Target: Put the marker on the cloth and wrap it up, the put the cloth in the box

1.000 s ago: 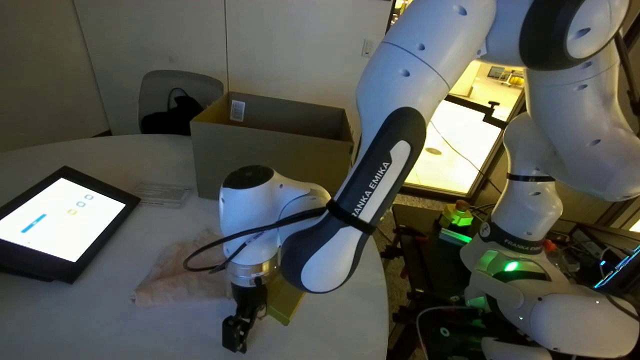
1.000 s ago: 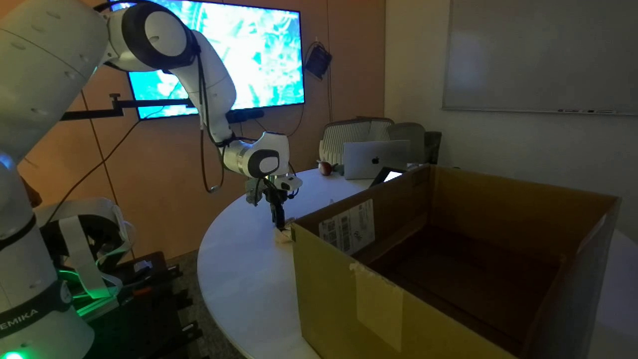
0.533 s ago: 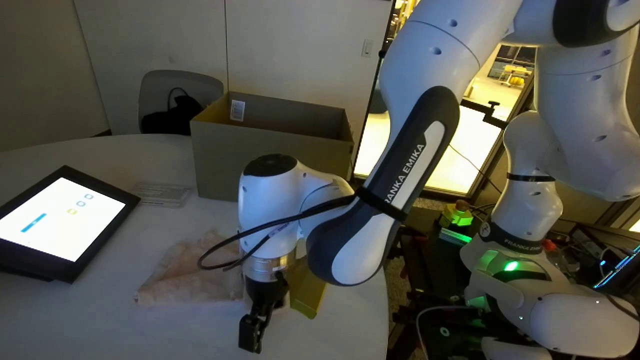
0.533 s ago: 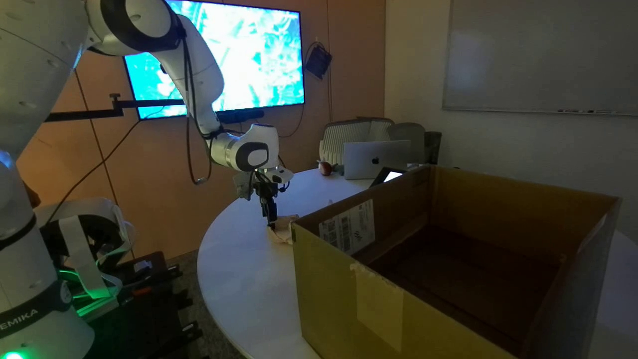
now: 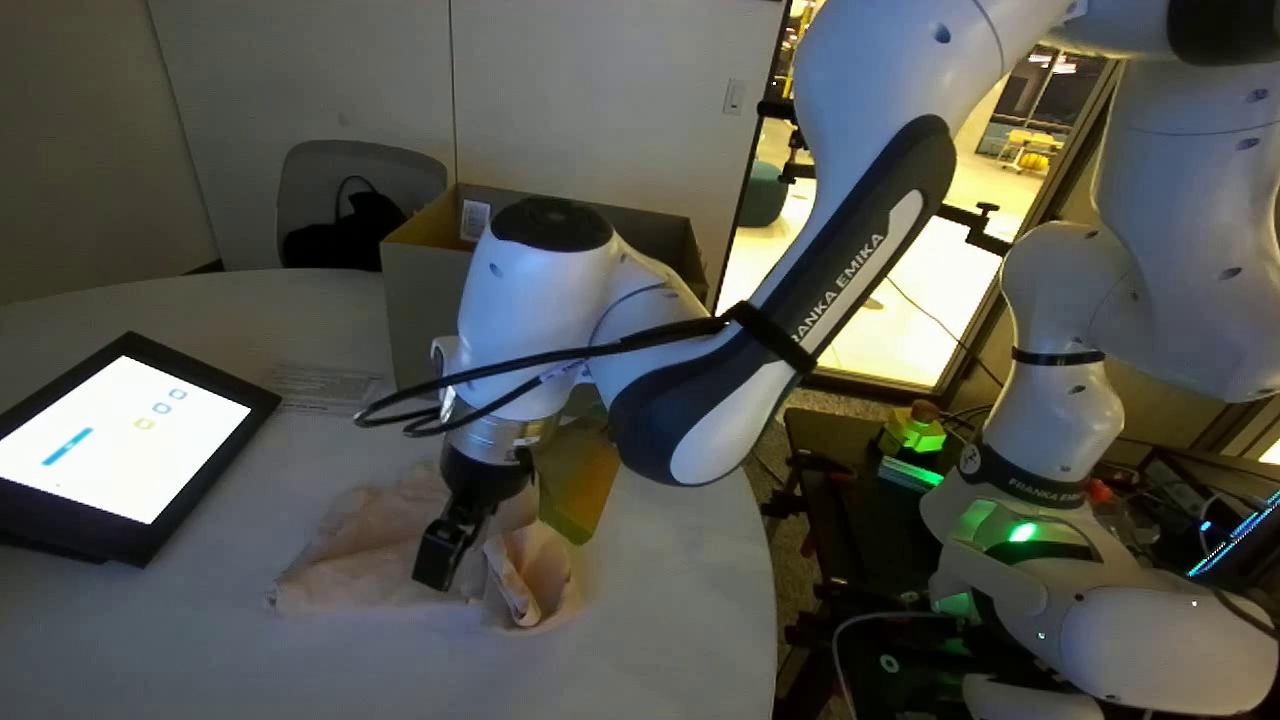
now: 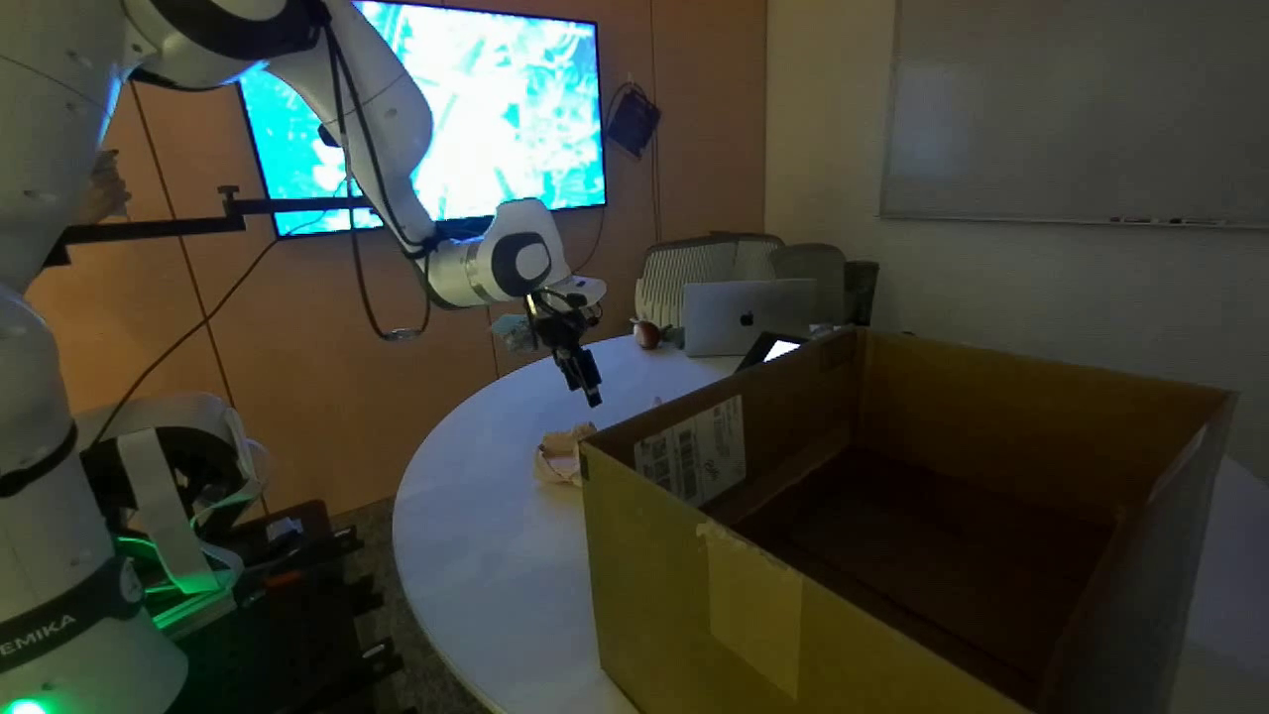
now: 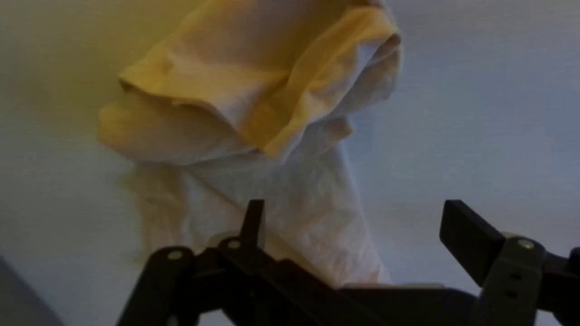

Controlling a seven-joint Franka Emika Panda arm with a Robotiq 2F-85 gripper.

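The pale pinkish cloth (image 5: 350,565) lies on the round table. One end is rolled over into a loose, raised fold (image 5: 545,580). The cloth shows in part beside the box in an exterior view (image 6: 557,458), and its fold fills the top of the wrist view (image 7: 199,122). My gripper (image 7: 353,213) is open with nothing between its fingers. It hangs tilted above the cloth, apart from it, in both exterior views (image 5: 437,572) (image 6: 592,397). The marker is not visible. The open cardboard box (image 6: 694,615) stands beside the cloth, also behind my arm (image 5: 425,320).
A black tablet on a stand (image 5: 130,440) lies on the table, with a flat clear case (image 5: 325,388) near it. A laptop (image 6: 749,319) and a round reddish object (image 6: 646,335) stand at the table's far side. The box walls rise high near the cloth.
My gripper first shifts sideways low at the cloth's folded end, then rises and tilts away from it. The fold, earlier mostly hidden by the gripper, now shows. The box has not moved.
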